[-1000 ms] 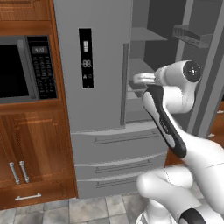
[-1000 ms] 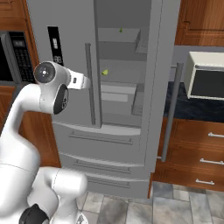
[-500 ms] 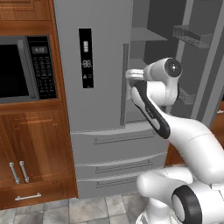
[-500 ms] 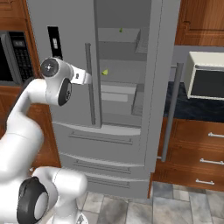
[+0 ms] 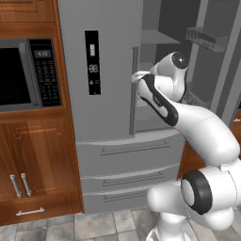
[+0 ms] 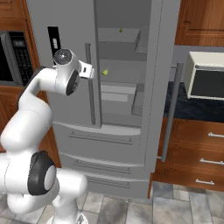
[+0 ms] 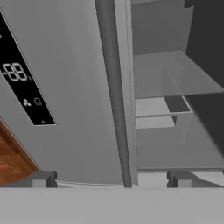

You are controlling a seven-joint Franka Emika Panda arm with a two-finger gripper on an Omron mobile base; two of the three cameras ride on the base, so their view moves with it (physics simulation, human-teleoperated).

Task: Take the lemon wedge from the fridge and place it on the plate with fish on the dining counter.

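Lemon wedge (image 6: pixel 104 72) lay as a tiny yellow-green speck on a grey shelf (image 6: pixel 120 78) inside the fridge (image 6: pixel 127 87), whose right door (image 6: pixel 159 78) stood swung open; its shape could not be resolved at that size. In the left base view the arm's wrist and the closed left door (image 5: pixel 101 66) hid most of that shelf. The gripper (image 7: pixel 111 178) was spread wide and held nothing, its dark fingertips (image 7: pixel 41 178) straddling the left door's vertical handle (image 7: pixel 114 92) (contact with the handle could not be confirmed). A black microwave (image 5: pixel 26 70) sat in wooden cabinetry left of the fridge. A white appliance (image 6: pixel 205 81) was cut off at the frame edge.
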